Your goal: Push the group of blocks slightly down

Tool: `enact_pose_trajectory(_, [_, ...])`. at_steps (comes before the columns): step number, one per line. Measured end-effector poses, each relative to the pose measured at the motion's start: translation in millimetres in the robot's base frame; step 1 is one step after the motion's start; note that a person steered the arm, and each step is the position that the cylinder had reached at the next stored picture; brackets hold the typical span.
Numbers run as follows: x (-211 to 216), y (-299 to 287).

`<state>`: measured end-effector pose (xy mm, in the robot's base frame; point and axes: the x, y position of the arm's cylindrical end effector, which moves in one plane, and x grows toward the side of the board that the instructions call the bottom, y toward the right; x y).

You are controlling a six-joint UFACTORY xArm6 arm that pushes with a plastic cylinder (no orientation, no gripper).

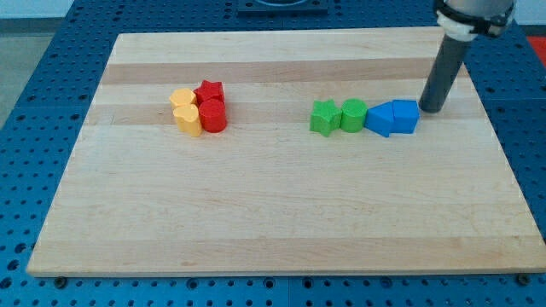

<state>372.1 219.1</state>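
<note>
My tip (429, 110) rests on the board just right of and slightly above the blue blocks. A row of blocks lies at the view's centre right: a green star (323, 117), a green cylinder (353, 115), a blue triangular block (380, 118) and a blue block (405, 116), touching side by side. At the view's left sits a tight cluster: a yellow block (181, 99), a yellow heart-like block (188, 118), a red star (209, 91) and a red cylinder (213, 116).
The wooden board (273, 213) lies on a blue perforated table (51, 77). The arm's dark rod (448, 68) rises to the view's top right.
</note>
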Motion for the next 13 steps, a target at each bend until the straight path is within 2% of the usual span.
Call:
enact_pose_trajectory(2, [-59,1])
enact_pose_trajectory(4, [-59,-2])
enact_pose_trajectory(5, [-59,-33])
enact_pose_trajectory(9, [-60,-261])
enact_pose_trajectory(12, [-60,-338])
enact_pose_trajectory(13, [-60,-342])
